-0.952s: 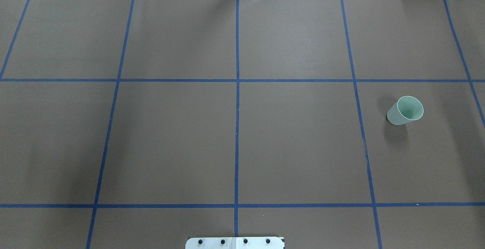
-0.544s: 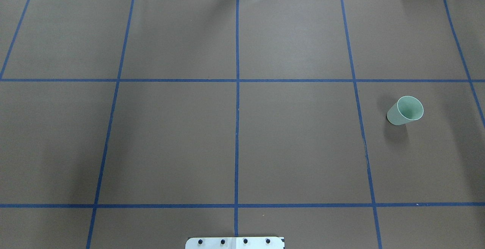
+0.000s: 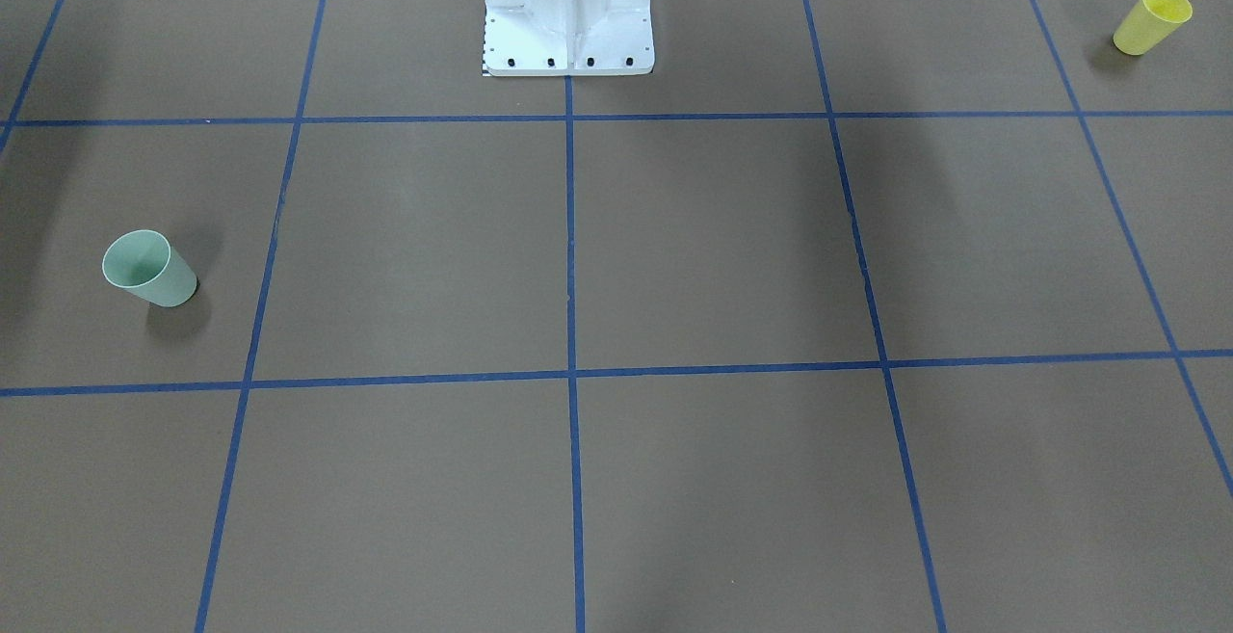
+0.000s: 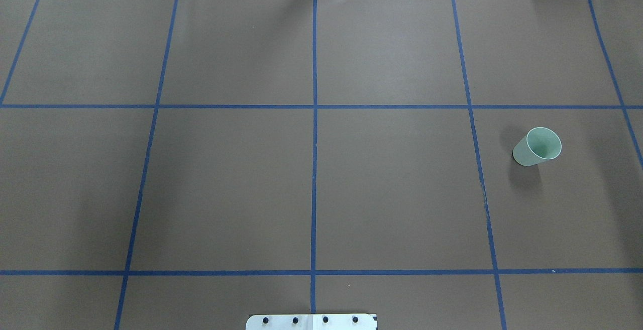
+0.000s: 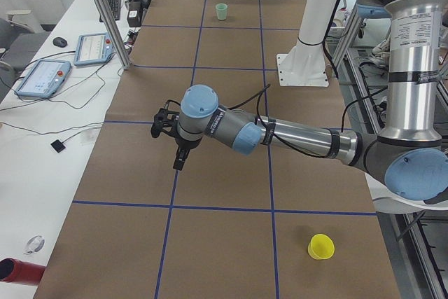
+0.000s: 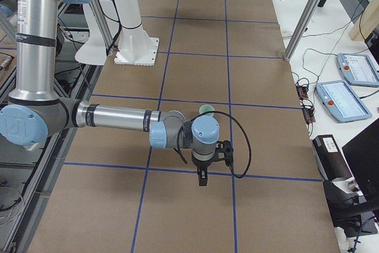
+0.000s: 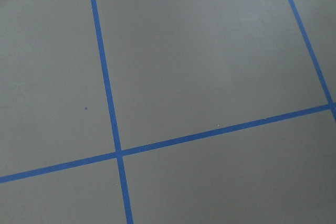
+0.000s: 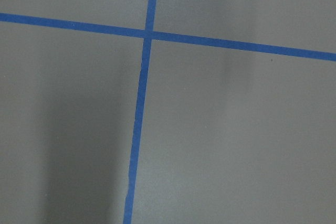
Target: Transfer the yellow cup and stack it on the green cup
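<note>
green cup (image 6: 206, 109) half behind right arm (image 6: 118, 117)

My left arm (image 5: 301, 138), silver tubing with pale blue joint caps, stands upright from the shoulder, bends at the elbow and reaches out level. At its wrist my left gripper (image 5: 179, 161), black and two-fingered, hangs in the air pointing straight down. My right arm (image 6: 112, 117), built alike, takes the same pose, and my right gripper (image 6: 202, 180) also points down. Both pairs of fingers are parted.
</note>
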Action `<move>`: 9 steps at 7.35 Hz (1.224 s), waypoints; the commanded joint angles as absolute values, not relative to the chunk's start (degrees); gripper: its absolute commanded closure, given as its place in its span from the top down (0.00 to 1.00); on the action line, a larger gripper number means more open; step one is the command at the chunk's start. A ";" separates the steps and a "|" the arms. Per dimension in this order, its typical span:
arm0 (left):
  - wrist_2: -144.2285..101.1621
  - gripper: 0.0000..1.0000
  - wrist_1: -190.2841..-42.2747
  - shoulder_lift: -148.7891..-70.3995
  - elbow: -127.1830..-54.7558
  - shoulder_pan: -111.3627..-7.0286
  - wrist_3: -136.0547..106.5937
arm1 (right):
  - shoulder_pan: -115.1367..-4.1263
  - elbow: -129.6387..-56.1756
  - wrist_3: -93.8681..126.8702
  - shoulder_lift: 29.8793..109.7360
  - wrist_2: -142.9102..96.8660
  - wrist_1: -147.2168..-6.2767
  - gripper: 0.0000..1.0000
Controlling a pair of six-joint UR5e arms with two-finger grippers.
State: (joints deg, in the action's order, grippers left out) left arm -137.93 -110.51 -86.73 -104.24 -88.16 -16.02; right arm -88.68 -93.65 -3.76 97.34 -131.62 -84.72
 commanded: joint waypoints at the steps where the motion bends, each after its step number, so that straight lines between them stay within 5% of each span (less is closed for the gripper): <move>1: -137.90 1.00 -117.14 -86.48 -105.46 -88.07 -23.54 | -88.68 -93.69 -3.78 97.38 -131.66 -84.64 0.99; 4: -122.05 1.00 -117.51 -85.09 -109.59 -85.01 -45.55 | -88.68 -93.69 -3.87 97.38 -131.66 -84.64 0.99; 9: -89.36 1.00 -112.08 -70.70 -111.36 -75.32 -70.02 | -88.68 -93.69 -3.87 97.82 -131.75 -84.64 0.99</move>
State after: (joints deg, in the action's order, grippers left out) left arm -96.92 -114.50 -74.72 -111.31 -76.10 -65.18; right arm -88.68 -93.67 -3.80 97.60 -131.70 -84.67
